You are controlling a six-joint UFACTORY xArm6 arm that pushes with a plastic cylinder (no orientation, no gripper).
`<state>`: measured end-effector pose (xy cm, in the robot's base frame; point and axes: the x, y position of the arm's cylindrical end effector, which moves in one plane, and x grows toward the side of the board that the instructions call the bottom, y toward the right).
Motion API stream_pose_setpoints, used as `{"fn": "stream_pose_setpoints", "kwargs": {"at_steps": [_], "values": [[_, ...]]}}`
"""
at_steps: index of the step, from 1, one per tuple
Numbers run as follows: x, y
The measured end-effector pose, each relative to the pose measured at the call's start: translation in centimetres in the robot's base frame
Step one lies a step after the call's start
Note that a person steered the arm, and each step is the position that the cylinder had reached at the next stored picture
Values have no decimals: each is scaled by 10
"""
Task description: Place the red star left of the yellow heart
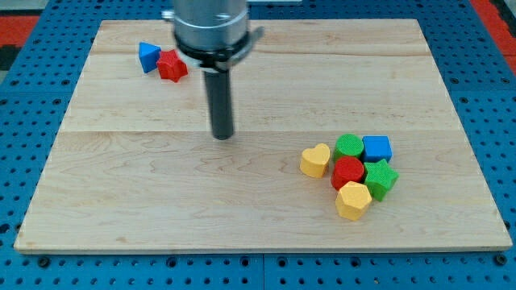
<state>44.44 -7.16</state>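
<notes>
My tip (222, 135), a bare rod with no pincer, rests on open wooden board (121, 185). The red star (172, 66) lies toward the view's top left of it, touching a blue block (148, 56). The yellow heart (315, 160) sits well to its right, beside a tight cluster of blocks.

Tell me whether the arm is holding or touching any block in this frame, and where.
Nothing is held. My tip rests on bare board, apart from every block; the red star lies up-left of it, touching the blue block.

Blocks: 2 red (172, 65), 2 blue (148, 56), 2 green (349, 146), 2 yellow (315, 160).
</notes>
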Motion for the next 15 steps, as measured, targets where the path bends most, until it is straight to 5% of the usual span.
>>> {"fn": "stream_pose_setpoints", "kwargs": {"at_steps": [1,3,5,8,12,14,15], "values": [[-8,-51],[-105,-147],[-160,-111],[-69,4],[-25,-30],[11,58],[8,31]]}}
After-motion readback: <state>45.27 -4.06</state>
